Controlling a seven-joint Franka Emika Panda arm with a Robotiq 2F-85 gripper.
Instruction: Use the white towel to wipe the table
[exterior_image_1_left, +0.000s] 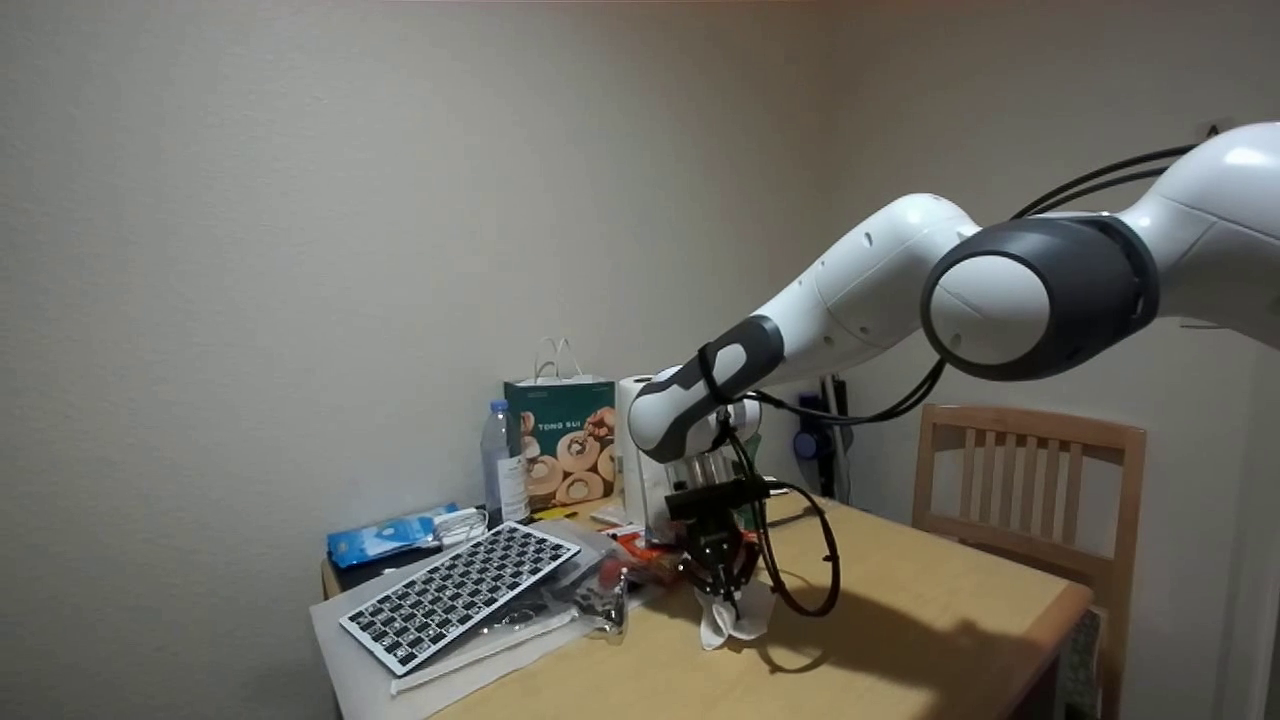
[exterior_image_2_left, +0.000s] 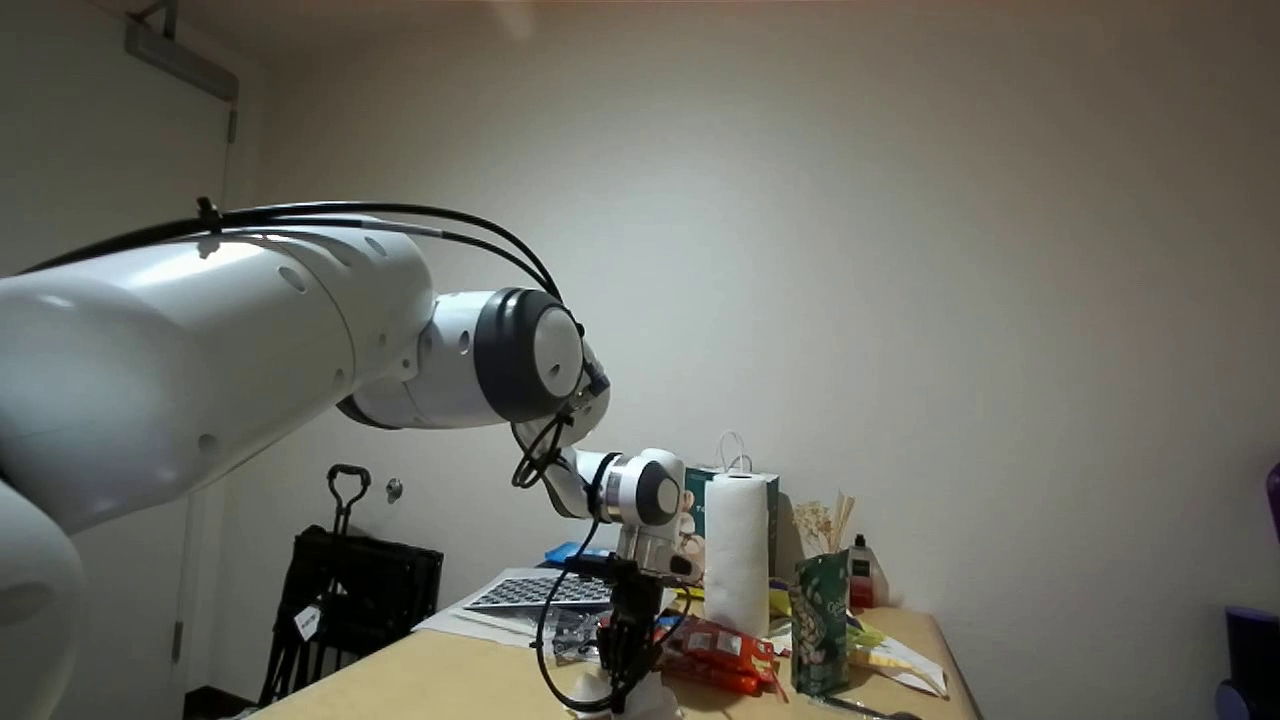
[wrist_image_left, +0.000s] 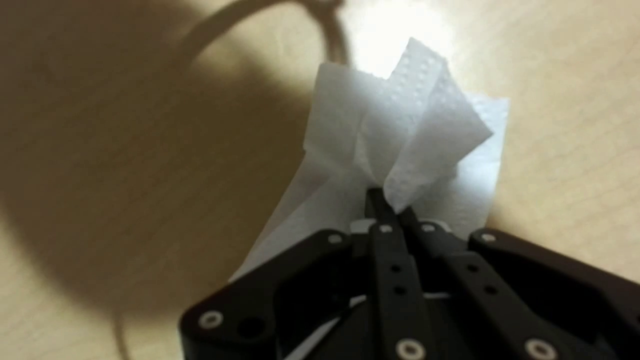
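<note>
The white towel (wrist_image_left: 345, 110) is a thin, crumpled cloth with an embossed edge. In the wrist view its folds spread out around the fingertips, and one fold is pinched between them. My gripper (wrist_image_left: 392, 207) is shut on it, pointing down at the light tan table (exterior_image_1_left: 880, 570). An exterior view has the towel (exterior_image_1_left: 748, 615) at the tabletop, just under the gripper; whether all of it touches the wood I cannot tell. Seen in an exterior view, the towel (exterior_image_2_left: 652, 697) is partly hidden behind the gripper and a cable, near the bottom edge.
A checkerboard (exterior_image_1_left: 460, 595) lies on packaging beside the arm. Red packets (exterior_image_2_left: 715, 650), a green pouch (exterior_image_2_left: 820, 625) and an upright paper roll (exterior_image_2_left: 737, 555) stand close to the gripper. Behind are a bottle (exterior_image_1_left: 503, 465) and a green bag (exterior_image_1_left: 560, 420). A black cable loop (exterior_image_1_left: 835, 560) hangs off the wrist.
</note>
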